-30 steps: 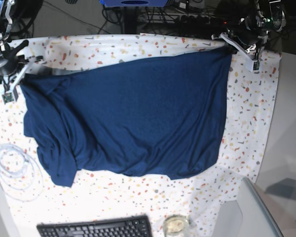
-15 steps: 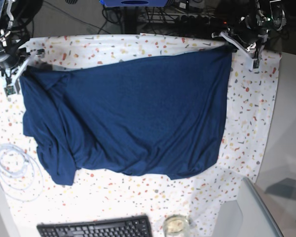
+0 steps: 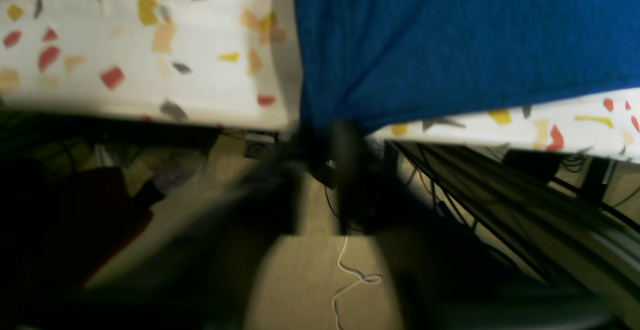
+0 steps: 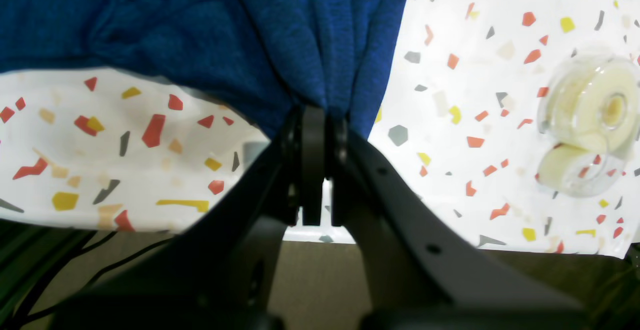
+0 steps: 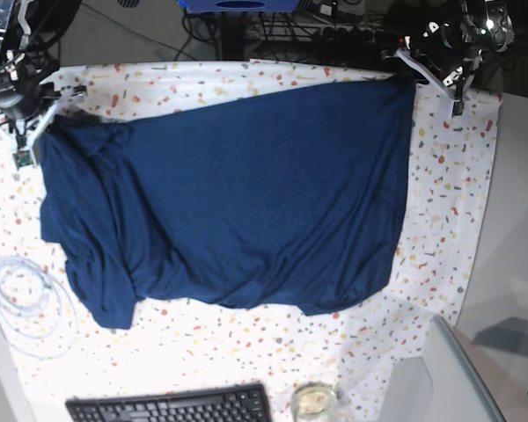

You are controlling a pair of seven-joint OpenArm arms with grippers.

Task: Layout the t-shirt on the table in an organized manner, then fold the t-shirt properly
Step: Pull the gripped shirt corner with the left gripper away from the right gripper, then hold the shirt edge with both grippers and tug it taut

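In the right wrist view, the jaws of the right gripper (image 4: 315,120) are being kept tight together in the middle of the frame. A bunched bit of the t-shirt (image 4: 250,30) is being pinched between them. The blue cloth is being pulled into folds that spread up and out to the upper left of the frame. Under it, the speckled table (image 4: 150,170) is being shown, with its edge along the bottom. A clear roll of tape (image 4: 590,120) is being left on the table at the right of the frame, well apart from the shirt.

In the left wrist view, the left gripper (image 3: 322,170) is being shown as a dark blur in the middle of the frame. A corner of the shirt is being seen right at its tips, at the table edge. It cannot be told if the jaws are open or if the cloth is being held.

In the base view, the shirt is being spread wide over the middle of the table. Its left side is being left wrinkled and folded over. A white cable coil (image 5: 31,303) is being kept at the lower left, and a black keyboard (image 5: 172,406) and a small glass jar (image 5: 313,403) at the bottom edge.
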